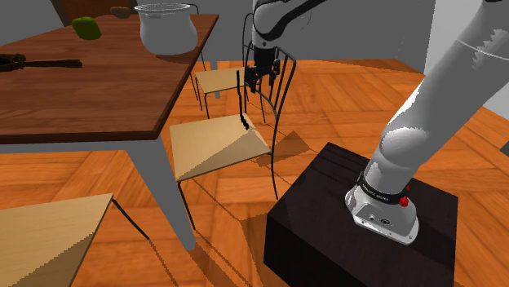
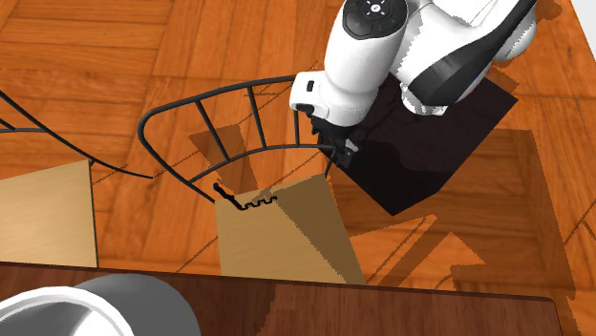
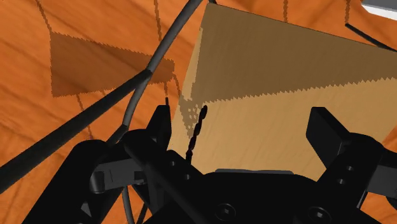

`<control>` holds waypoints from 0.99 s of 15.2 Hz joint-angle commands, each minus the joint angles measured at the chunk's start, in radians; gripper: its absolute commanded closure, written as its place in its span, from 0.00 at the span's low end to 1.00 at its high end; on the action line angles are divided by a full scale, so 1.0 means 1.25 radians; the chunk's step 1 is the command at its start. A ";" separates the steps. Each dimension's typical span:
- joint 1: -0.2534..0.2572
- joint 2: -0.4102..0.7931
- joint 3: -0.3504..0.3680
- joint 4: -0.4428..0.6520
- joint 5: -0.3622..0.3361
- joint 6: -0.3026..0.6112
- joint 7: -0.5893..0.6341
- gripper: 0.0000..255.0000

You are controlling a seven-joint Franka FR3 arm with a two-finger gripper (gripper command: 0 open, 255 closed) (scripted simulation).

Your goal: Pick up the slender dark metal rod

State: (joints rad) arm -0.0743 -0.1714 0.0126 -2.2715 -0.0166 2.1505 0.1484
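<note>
Rod [image 3: 196, 130], thin, dark, twisted, lies on the light wooden chair seat [image 3: 286, 83], at the edge nearest the black wire backrest [image 2: 250, 84]. Gripper [image 3: 245, 127] hangs over it with fingers spread wide. The rod sits between them near one finger, not clasped.

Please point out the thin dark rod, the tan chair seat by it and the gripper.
thin dark rod [image 2: 253, 202]: second exterior view, mid shaft.
tan chair seat [image 2: 287, 241]: second exterior view, bare top.
gripper [image 3: 242, 126]: wrist view, midway between fingertips.
</note>
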 commanded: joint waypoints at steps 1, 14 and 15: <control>-0.005 0.067 -0.003 0.034 0.003 0.027 0.014 0.00; -0.039 0.473 -0.030 0.319 0.049 0.105 0.066 0.00; -0.042 0.505 -0.032 0.347 0.054 0.104 0.069 0.00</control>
State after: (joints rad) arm -0.1231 0.4164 -0.0252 -1.8790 0.0453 2.2828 0.2297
